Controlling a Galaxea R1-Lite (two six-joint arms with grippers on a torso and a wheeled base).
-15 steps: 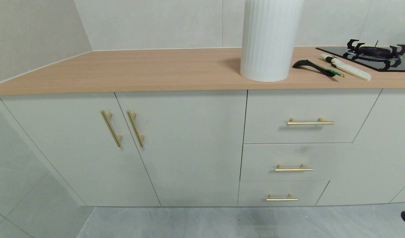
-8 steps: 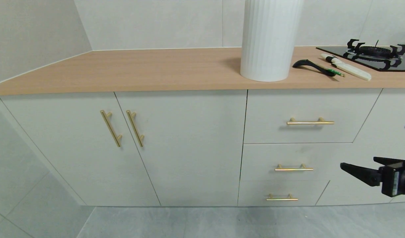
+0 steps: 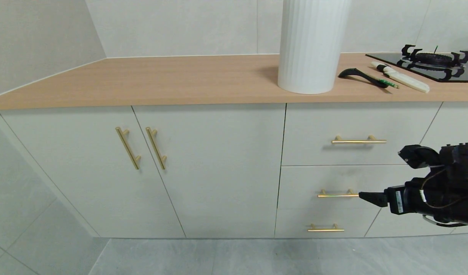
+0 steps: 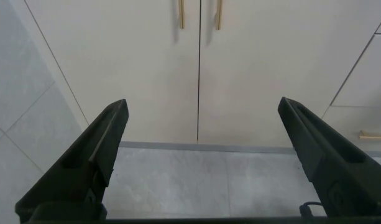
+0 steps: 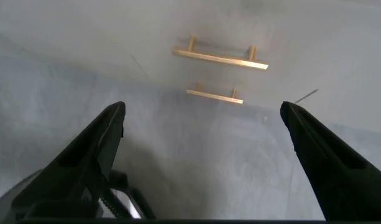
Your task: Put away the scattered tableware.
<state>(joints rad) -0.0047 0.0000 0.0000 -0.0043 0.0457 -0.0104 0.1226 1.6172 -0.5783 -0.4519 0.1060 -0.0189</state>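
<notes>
The ladle [image 3: 362, 76] and knife [image 3: 404, 79] lie slantwise on the bench [image 3: 180, 80], well above the spread right fingers [image 3: 373, 199], the nearer arm's; the left fingers [image 4: 103, 149] are spread too.

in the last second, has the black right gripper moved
Yes, the right gripper entered from the right edge and moved left toward the middle drawer's brass handle.

White ribbed canister [image 3: 312, 46]; black ladle [image 3: 351, 72]; wood-grain counter [image 3: 161, 80].
</notes>
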